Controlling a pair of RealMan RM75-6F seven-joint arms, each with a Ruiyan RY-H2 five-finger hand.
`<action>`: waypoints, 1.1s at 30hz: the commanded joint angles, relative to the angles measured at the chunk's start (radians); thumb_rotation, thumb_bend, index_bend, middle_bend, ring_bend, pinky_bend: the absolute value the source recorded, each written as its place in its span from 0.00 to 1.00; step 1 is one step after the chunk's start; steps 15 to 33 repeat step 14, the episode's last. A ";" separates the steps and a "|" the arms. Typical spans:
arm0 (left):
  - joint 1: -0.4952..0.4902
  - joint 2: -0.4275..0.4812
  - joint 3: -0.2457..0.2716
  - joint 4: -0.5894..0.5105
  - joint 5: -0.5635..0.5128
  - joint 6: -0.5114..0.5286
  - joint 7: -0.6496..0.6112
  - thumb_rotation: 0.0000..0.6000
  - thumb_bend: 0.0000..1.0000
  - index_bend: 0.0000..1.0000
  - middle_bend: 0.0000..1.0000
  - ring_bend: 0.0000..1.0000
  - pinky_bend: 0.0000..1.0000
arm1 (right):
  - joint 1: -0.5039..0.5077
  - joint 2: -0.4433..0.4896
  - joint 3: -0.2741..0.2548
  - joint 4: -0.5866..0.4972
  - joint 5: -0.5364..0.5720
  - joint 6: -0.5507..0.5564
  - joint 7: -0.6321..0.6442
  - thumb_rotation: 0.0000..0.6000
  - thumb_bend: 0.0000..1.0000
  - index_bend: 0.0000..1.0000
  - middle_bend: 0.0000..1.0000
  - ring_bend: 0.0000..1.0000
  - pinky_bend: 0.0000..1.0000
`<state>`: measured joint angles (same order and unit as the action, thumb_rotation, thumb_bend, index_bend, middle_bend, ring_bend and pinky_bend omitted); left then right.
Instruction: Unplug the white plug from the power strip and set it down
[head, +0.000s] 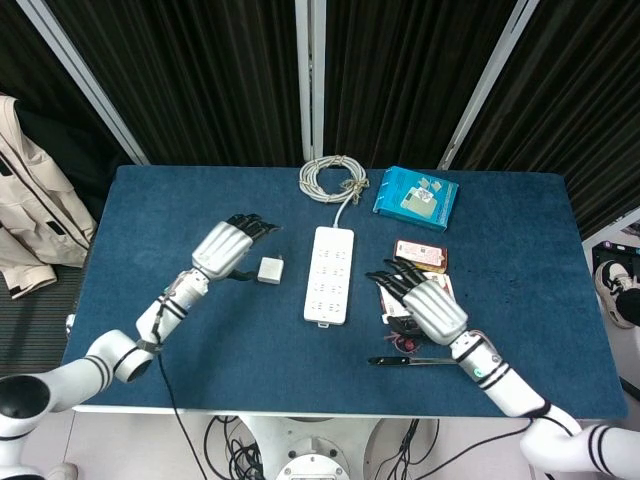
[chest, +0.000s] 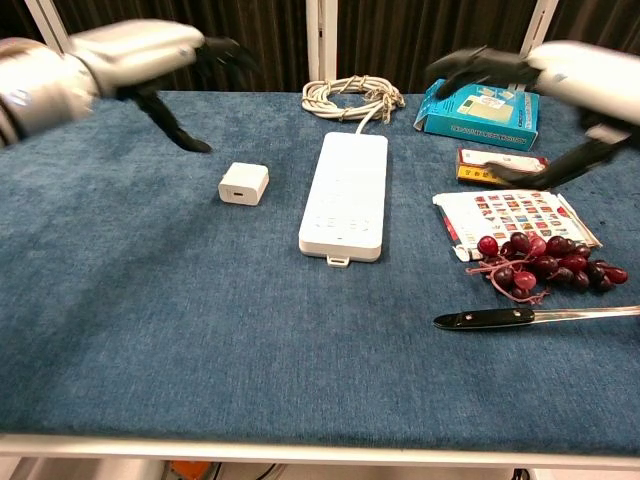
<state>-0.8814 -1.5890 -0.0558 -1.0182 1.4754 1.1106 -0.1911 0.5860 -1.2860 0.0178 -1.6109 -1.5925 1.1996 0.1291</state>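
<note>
The white plug (head: 270, 269) (chest: 243, 183) lies flat on the blue cloth, just left of the white power strip (head: 329, 273) (chest: 346, 193). No plug sits in the strip's sockets. My left hand (head: 226, 245) (chest: 140, 56) hovers to the left of the plug with fingers spread, holding nothing. My right hand (head: 426, 303) (chest: 560, 78) is raised off to the right of the strip, fingers apart and empty, above the card and grapes.
The strip's coiled cable (head: 333, 179) lies at the back. A teal box (head: 416, 197), a small red box (head: 420, 255), a printed card (chest: 513, 216), red grapes (chest: 540, 260) and a knife (chest: 535, 317) fill the right side of the table (chest: 200, 330).
</note>
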 joint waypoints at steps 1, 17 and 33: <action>0.148 0.201 -0.013 -0.208 -0.086 0.106 0.108 1.00 0.11 0.17 0.24 0.15 0.24 | -0.110 0.140 -0.026 -0.073 0.023 0.118 -0.069 1.00 0.33 0.09 0.14 0.00 0.01; 0.555 0.451 0.060 -0.551 -0.239 0.424 0.275 1.00 0.11 0.17 0.24 0.15 0.18 | -0.387 0.282 -0.092 -0.099 0.075 0.358 -0.057 1.00 0.33 0.00 0.09 0.00 0.01; 0.555 0.451 0.060 -0.551 -0.239 0.424 0.275 1.00 0.11 0.17 0.24 0.15 0.18 | -0.387 0.282 -0.092 -0.099 0.075 0.358 -0.057 1.00 0.33 0.00 0.09 0.00 0.01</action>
